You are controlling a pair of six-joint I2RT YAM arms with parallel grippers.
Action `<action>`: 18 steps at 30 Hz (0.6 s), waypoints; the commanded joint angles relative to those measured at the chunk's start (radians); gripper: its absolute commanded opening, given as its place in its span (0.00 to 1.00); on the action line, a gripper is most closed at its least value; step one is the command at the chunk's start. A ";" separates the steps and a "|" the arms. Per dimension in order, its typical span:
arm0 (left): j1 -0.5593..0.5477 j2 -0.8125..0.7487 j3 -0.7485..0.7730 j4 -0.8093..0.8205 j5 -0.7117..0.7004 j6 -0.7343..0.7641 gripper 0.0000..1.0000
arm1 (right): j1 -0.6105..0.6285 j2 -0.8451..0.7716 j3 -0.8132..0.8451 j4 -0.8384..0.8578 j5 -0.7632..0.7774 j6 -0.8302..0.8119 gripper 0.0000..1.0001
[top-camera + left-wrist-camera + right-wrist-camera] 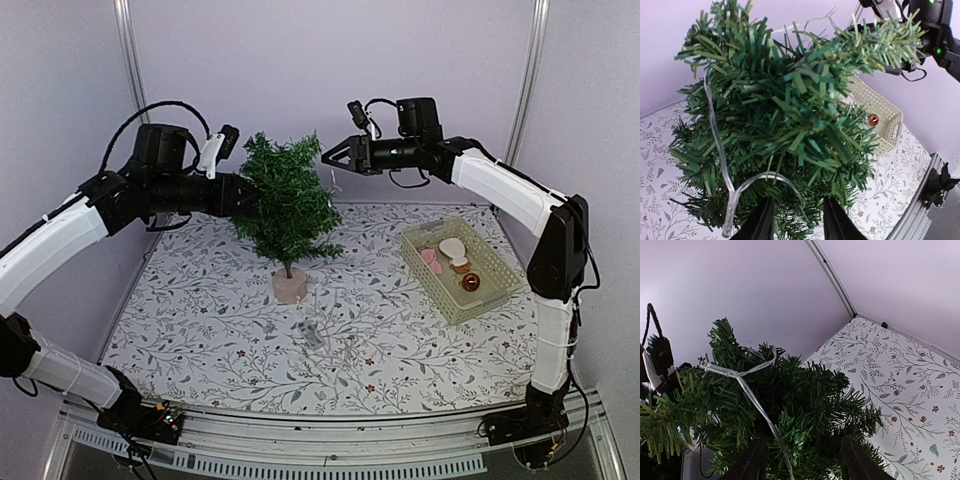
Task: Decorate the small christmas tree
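Note:
The small christmas tree [288,200] stands mid-table on its pale base [290,285]. Clear forked strands hang on its branches, and one of them [747,390] crosses the crown in the right wrist view. Other clear pieces lie on the table in front of the base. My left gripper [246,195] is pushed into the tree's left side; its jaws [797,201] are open, with needles and part of a clear strand between them. My right gripper [334,155] hovers at the tree's upper right, open [802,440]; a clear strand hangs between its fingers without being clamped.
A pale green basket [495,285] sits at the right of the table with a few ornaments in it, among them a pink one [431,260] and a brown ball [470,283]. The floral tablecloth [200,330] covers the table. Purple walls close in on both sides and at the back.

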 commanded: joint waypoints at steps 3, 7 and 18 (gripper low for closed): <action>0.018 -0.033 -0.021 0.003 -0.015 0.007 0.33 | -0.030 -0.101 -0.064 0.035 -0.020 0.020 0.58; 0.022 -0.051 -0.028 0.026 0.012 0.021 0.35 | -0.053 -0.156 -0.163 0.062 -0.052 0.046 0.62; 0.010 -0.258 -0.233 0.256 -0.012 0.058 0.39 | -0.064 -0.506 -0.763 0.322 -0.111 0.016 0.67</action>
